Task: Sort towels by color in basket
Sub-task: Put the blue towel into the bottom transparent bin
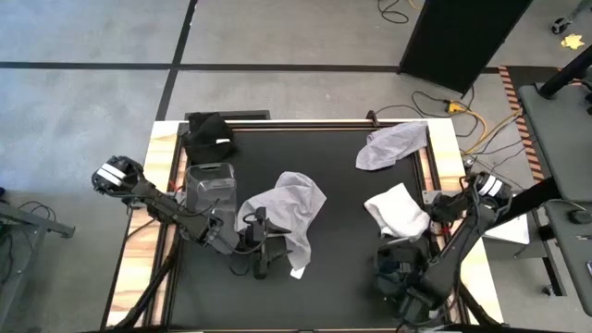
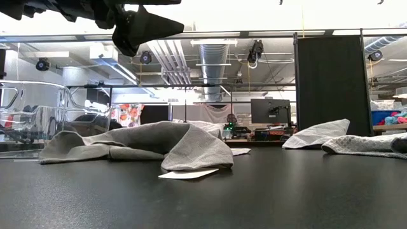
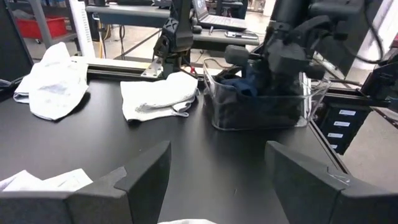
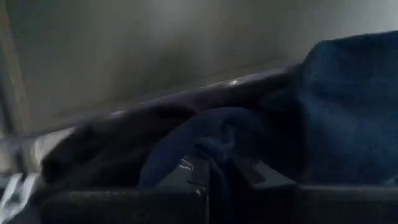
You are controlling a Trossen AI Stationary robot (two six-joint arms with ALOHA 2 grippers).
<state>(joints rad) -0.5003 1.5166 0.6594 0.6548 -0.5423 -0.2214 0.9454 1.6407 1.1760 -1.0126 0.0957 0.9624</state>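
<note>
The left pincer point(image 1: 263, 248) hovers above the black desk point(image 1: 342, 250), beside the near edge of a grey towel point(image 1: 289, 208) that lies crumpled at the desk's middle. In the left wrist view its two dark fingers point(image 3: 146, 177) stand wide apart with nothing between them. A small white tag point(image 1: 296, 272) lies flat on the desk, just beside this towel's near edge.

The right pincer point(image 1: 400, 268) is lowered into a clear basket point(image 3: 258, 102) at the near right of the desk. That basket holds navy towels point(image 3: 245, 84). In the right wrist view, dark blue cloth point(image 4: 336, 106) fills the lower part and right side of the frame; whether the fingers are apart or closed on it cannot be determined.

A white towel point(image 1: 398, 211), folded over, lies just beside that basket. A second light grey towel point(image 1: 392, 144) lies at the far right corner of the desk. A black towel point(image 1: 207, 136) bearing a small white tag sits at the far left corner. An empty clear basket point(image 1: 210, 187) stands near it, on the left side.

No legible writing or brand marks appear on the tags or baskets.
</note>
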